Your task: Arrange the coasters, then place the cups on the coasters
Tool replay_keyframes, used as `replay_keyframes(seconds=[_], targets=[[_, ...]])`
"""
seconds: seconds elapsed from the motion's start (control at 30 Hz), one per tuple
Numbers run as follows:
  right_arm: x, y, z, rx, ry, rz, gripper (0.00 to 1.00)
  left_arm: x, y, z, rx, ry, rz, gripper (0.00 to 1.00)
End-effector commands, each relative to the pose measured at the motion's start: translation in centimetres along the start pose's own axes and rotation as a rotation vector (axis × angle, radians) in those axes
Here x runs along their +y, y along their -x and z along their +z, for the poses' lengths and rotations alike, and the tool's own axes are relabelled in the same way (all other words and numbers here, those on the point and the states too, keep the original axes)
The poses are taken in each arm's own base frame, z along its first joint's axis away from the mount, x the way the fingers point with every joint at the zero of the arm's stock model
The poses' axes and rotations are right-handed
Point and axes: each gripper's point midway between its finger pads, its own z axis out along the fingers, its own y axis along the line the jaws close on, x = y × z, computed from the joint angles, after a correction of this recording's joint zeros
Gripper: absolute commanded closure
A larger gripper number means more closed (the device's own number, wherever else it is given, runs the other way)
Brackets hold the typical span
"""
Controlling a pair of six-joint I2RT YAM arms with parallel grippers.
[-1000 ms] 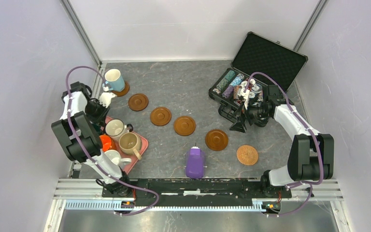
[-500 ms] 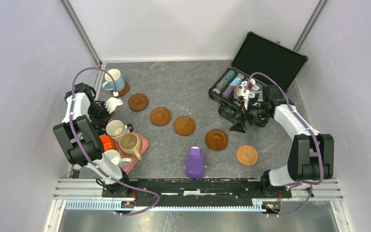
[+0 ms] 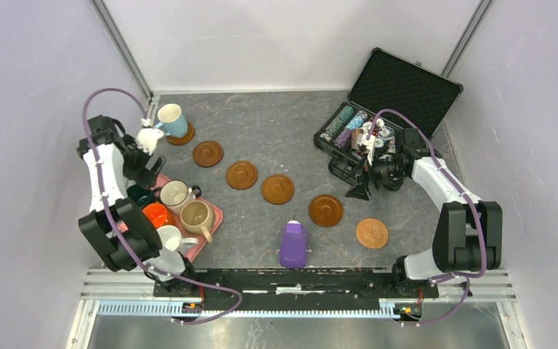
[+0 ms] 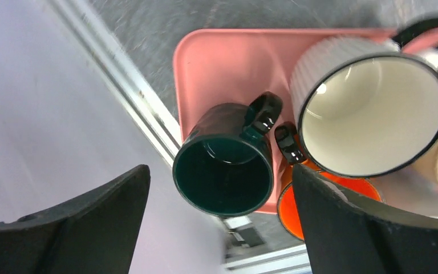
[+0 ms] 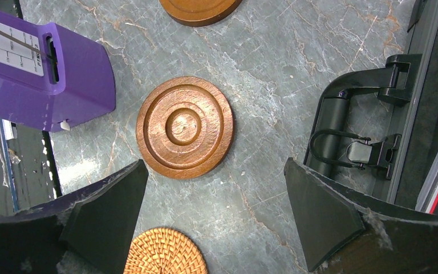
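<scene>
My left arm bends high over the pink tray (image 4: 222, 63), its pincer (image 4: 219, 171) spread wide, pointing down at the dark green mug (image 4: 222, 185) (upright in the tray's corner). My right pincer (image 5: 214, 164), also spread and empty, hangs above a dark wooden coaster (image 5: 184, 127). The blue mug (image 3: 172, 120) sits on the far-left coaster (image 3: 186, 136).

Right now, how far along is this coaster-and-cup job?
Done: six coasters laid in an arc, light blue mug on the far-left one. In hand: nothing held; left gripper hangs open over the dark green mug. Left: five mugs on the pink tray.
</scene>
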Motion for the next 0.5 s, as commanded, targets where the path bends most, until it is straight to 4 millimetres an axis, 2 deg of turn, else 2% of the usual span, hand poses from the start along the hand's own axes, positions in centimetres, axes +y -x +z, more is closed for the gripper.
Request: replay_keyframes(seconds=[0.0,0.1,0.17,0.33,0.47], targets=[[0.0,1.4,-0.5,-0.029,0.003,-0.033,0.02,1.2,2.0,-4.3,-0.146,0.126,-0.47,0.0],[0.0,1.6,-0.5,-0.031,0.012,-0.022,0.02,0.7,1.5,-5.3,-0.169,0.227,-0.732,0.0],[0.0,1.8,-0.5,-0.039,0.016,-0.017,0.02,0.2,0.4,-5.5,-0.166,0.304,-0.867,0.0],[0.0,1.9,-0.4,-0.043,0.019,-0.007,0.02,-1.7,-2.8,-4.5,-0.072,0.407,-1.101,0.0],[-0.1,1.8,-0.4,-0.035,0.016,-0.003,0.02,-2.2,-4.3,-3.8,-0.013,0.443,-1.263,0.0]])
